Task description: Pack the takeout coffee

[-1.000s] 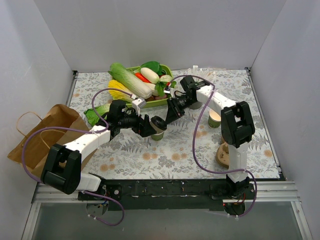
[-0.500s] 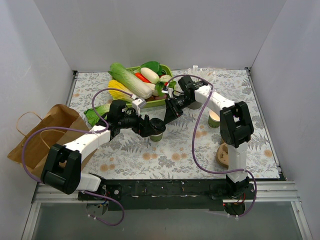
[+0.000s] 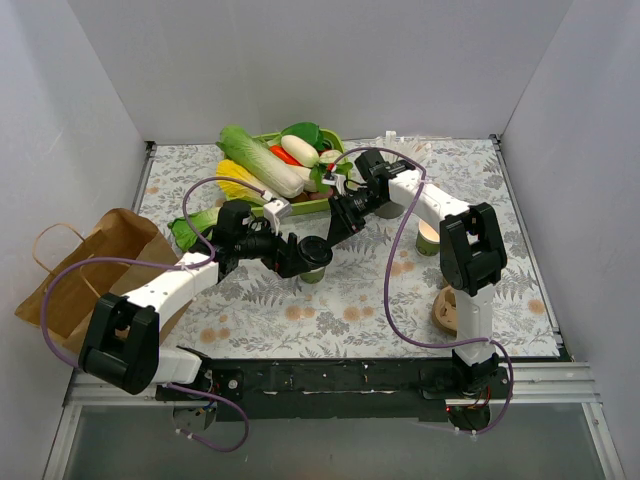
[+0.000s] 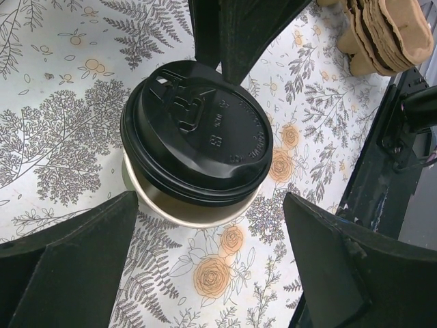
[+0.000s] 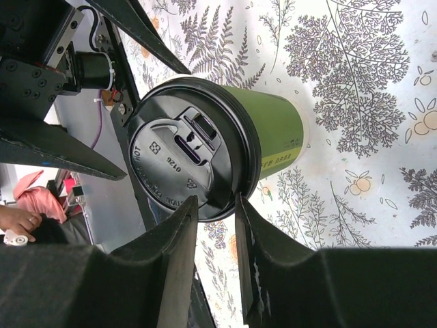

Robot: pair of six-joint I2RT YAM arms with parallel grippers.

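The takeout coffee [image 3: 314,259] is a dark-green paper cup with a black lid [image 4: 198,130], standing on the floral mat mid-table. My left gripper [image 3: 298,256] is open wide. Its fingers [image 4: 68,263] flank the near side of the cup without touching it. My right gripper [image 5: 213,205] reaches in from the far side. Its narrow fingers [image 5: 174,239] straddle the lid's rim [image 5: 225,205], one on the lid's top and one outside the edge. The cup's green wall [image 5: 276,133] shows beyond.
A brown paper bag [image 3: 85,270] lies open at the left edge. A green tray of vegetables [image 3: 285,170] sits at the back. A lidless green cup [image 3: 428,240] and a stack of cardboard carriers [image 3: 447,310] [image 4: 382,31] stand on the right.
Both arms have shifted only slightly around the cup. The left gripper has eased a little to the left. The cup stays in place.
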